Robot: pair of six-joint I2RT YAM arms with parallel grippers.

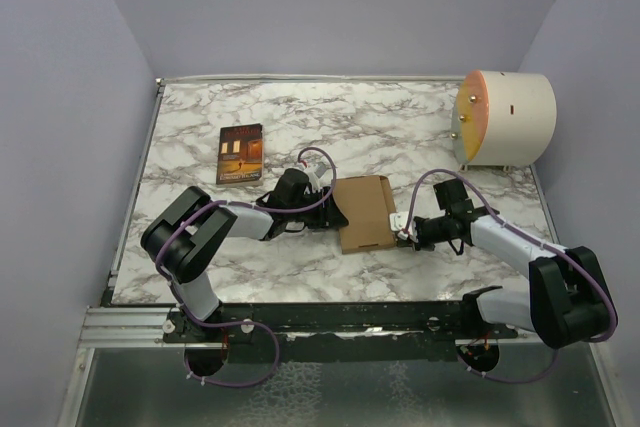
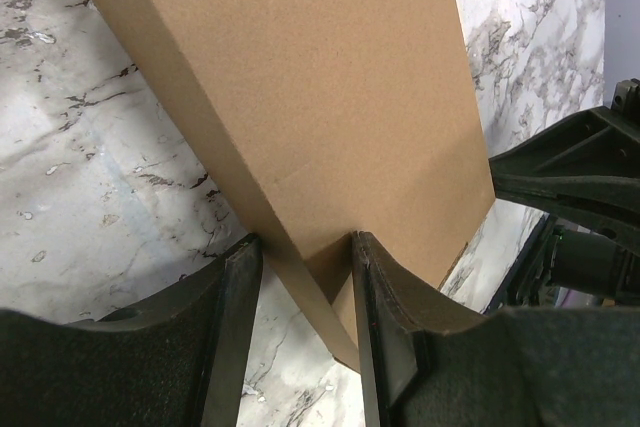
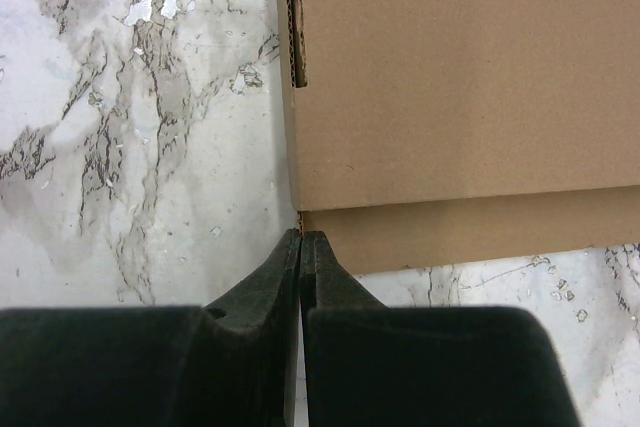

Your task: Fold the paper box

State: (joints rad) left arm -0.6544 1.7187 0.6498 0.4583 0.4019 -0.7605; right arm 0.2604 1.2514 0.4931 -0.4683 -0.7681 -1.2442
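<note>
1. The paper box (image 1: 363, 212) is lying in the middle of the bench (image 1: 420, 127), filling the gap between the two arms.
2. The left end effector (image 2: 305, 247) is clamping one corner of the box, blocking that side.
3. The right end effector (image 3: 301, 239), jaws pressed together, is sitting just beside the opposite corner.
4. A book (image 1: 240, 154) is occupying the far left and a cylinder (image 1: 505, 119) the far right corner.
5. Bare marble is stretching between those two, offering passage.
6. Walls (image 1: 70, 97) are closing in on three sides.
</note>
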